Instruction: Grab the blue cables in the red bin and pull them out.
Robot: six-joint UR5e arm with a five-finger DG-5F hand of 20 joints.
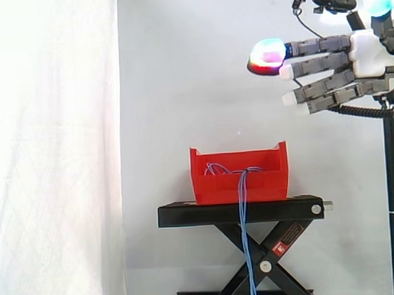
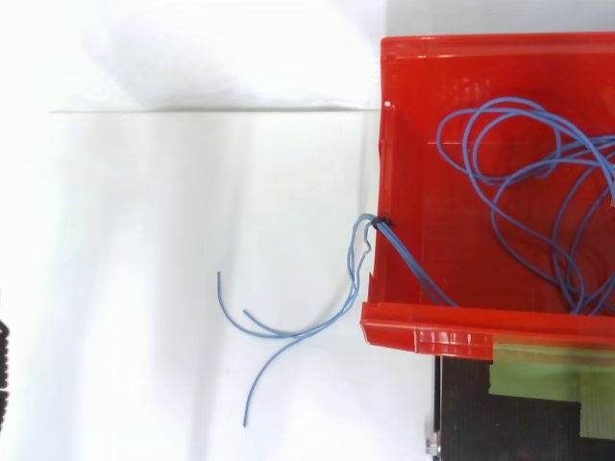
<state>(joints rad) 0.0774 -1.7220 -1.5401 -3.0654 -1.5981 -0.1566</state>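
1. High on the right, well above the red bin (image 1: 214,186): hand (image 1: 368,51), fingers (image 1: 320,67) stretched straight (nothing held).
2. Looped inside that bin: blue cables (image 2: 519,182), some draped over its wall, hanging past the black stand (image 1: 186,216).

1. Side view: set beside the work at about bin height, well back, looking level at the white curtain (image 1: 54,139); red bin (image 1: 214,186) and black stand (image 1: 186,216) sit centre-low.
2. Top view: overhead, close, looking straight down; the bin is cut by the right edge.
3. Shared: bin, blue cables (image 1: 242,194), stand; the bin wall facing the side camera lies left in the top view.
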